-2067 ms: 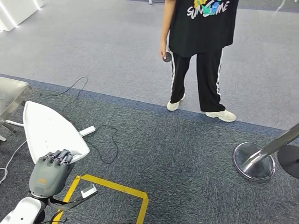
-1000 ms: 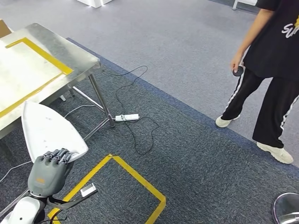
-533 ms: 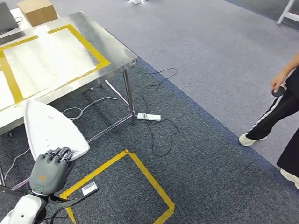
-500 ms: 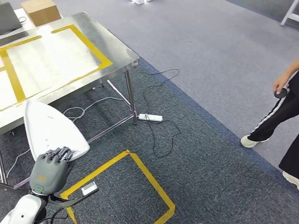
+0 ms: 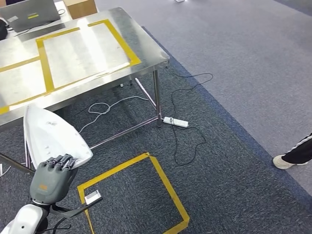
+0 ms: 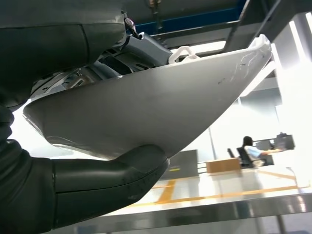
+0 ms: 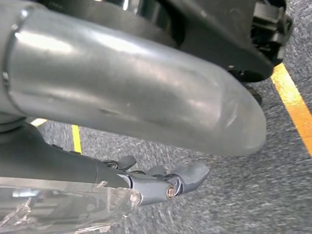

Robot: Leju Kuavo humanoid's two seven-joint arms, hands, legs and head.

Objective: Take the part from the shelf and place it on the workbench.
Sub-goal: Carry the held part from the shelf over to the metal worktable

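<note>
Fingers of the left hand (image 5: 51, 178) curl over the near edge of the white part (image 5: 51, 135), with the thick thumb (image 6: 110, 178) pressed under it, so the part is pinched and sticks out past the fingertips; beyond the part stands the steel workbench (image 5: 147, 58) with yellow tape on top. The right hand (image 7: 154, 183) hangs over the dark carpet (image 7: 228, 195); its fingers look a little bent with nothing in them, but I cannot tell more
</note>
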